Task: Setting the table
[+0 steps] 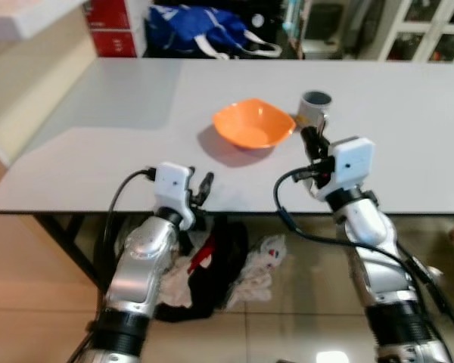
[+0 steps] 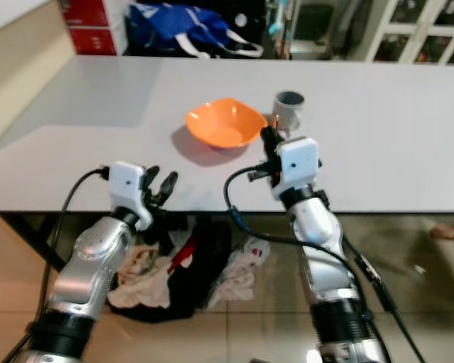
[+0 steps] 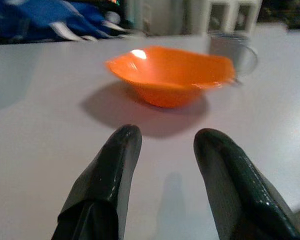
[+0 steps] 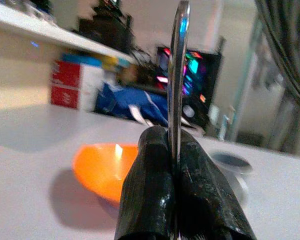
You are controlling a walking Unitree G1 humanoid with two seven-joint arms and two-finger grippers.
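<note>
**Right gripper grips utensil by bowl and mug**

Right gripper (image 4: 176,165) is clenched on a thin silver metal utensil (image 4: 178,65), held upright above white table (image 1: 408,151), just beside grey mug (image 1: 315,107) and orange plastic bowl (image 1: 253,123). Left gripper (image 3: 165,165) hovers near table's front edge w/ fingers spread, grasping nothing, bowl ahead of it.

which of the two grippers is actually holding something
The right gripper: its fingers are shut on an upright metal utensil handle near the grey mug. The left gripper is open over the table, before the orange bowl.
</note>
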